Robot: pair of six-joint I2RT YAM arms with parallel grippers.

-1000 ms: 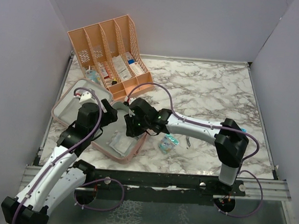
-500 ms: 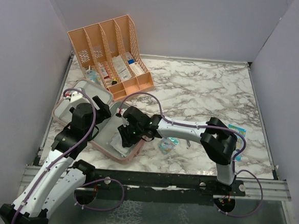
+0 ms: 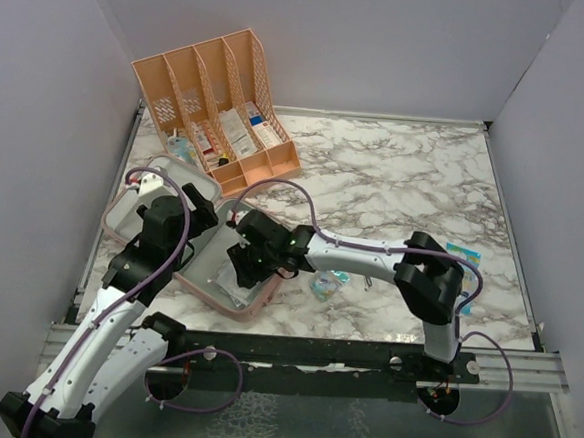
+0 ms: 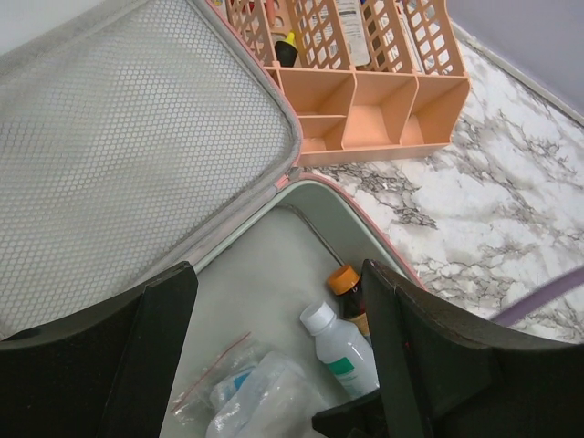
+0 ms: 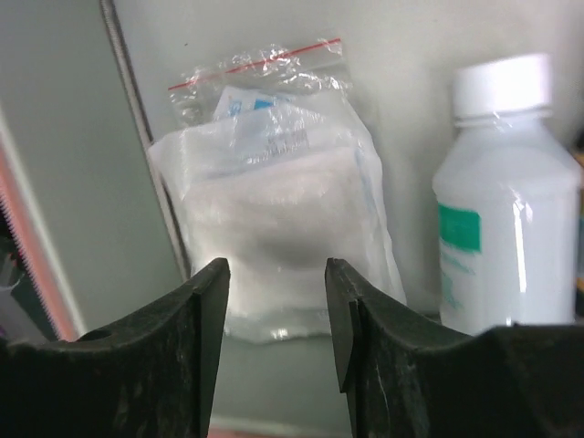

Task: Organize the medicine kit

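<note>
I see the marble table [image 3: 405, 177] filling the overhead view, with the peach slotted organizer [image 3: 216, 108] standing at its far left corner. It holds boxes and small items in its slots.

Just in front of the organizer the medicine kit [image 3: 256, 302] lies open on the left side of the table. Its mesh-lined lid is laid back to the left and its grey-green base sits nearer the middle. Both arms reach over it.

My left gripper [image 4: 278, 274] hangs above the kit near the hinge between lid and base. Its jaws are spread wide with nothing between them.

My right gripper [image 5: 274, 274] is down inside the base, pointing at the lining. Its jaws are parted and released, with the lower end of a clear zip bag [image 5: 283, 201] showing in the gap. I cannot tell whether the pads touch the bag. The bag holds white padding and has a red seal strip at its top, and it lies flat on the lining.

Just beside the bag lies a white plastic bottle [image 5: 502, 228] with a white cap and a green label. Beyond that, a small amber bottle [image 4: 347, 287] with an orange cap rests against the kit wall.

Outside the kit, a teal packet [image 3: 330, 280] lies on the marble just right of the base. Another packet [image 3: 462, 256] lies by the right arm's elbow.
</note>
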